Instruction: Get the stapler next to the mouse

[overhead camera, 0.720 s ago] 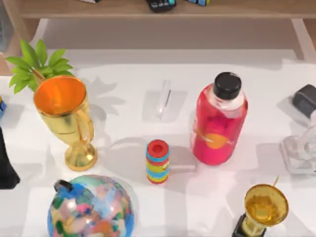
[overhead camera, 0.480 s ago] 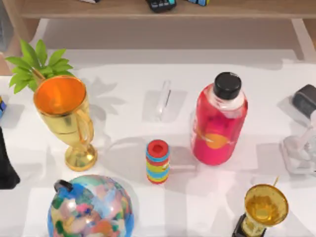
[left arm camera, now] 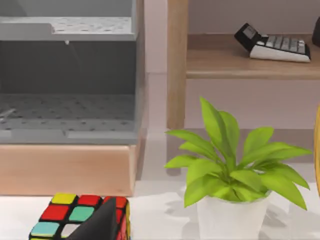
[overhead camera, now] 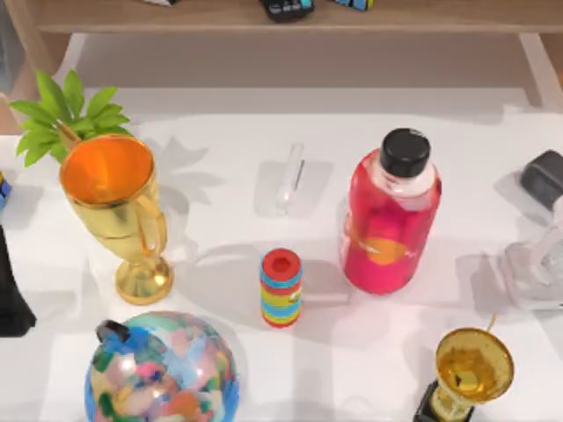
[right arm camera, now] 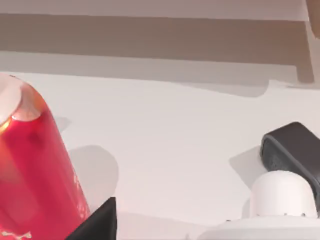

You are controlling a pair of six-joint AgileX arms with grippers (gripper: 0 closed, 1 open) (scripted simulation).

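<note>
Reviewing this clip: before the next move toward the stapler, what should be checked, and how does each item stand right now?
1. Stapler located, lying free on the table behind the striped cylinder: ok.
2. Mouse located, dark, at the right edge: ok.
3. Path from stapler to mouse: red bottle stands between them: not ok.
4. Space beside the mouse: a clear glassy object sits close in front: cannot tell.
5. Either gripper's finger state: cannot tell.

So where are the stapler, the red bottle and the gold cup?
stapler [overhead camera: 291,176]: top view, middle of its clear body.
red bottle [overhead camera: 387,237]: top view, its red side.
gold cup [overhead camera: 107,169]: top view, its orange inside.
</note>
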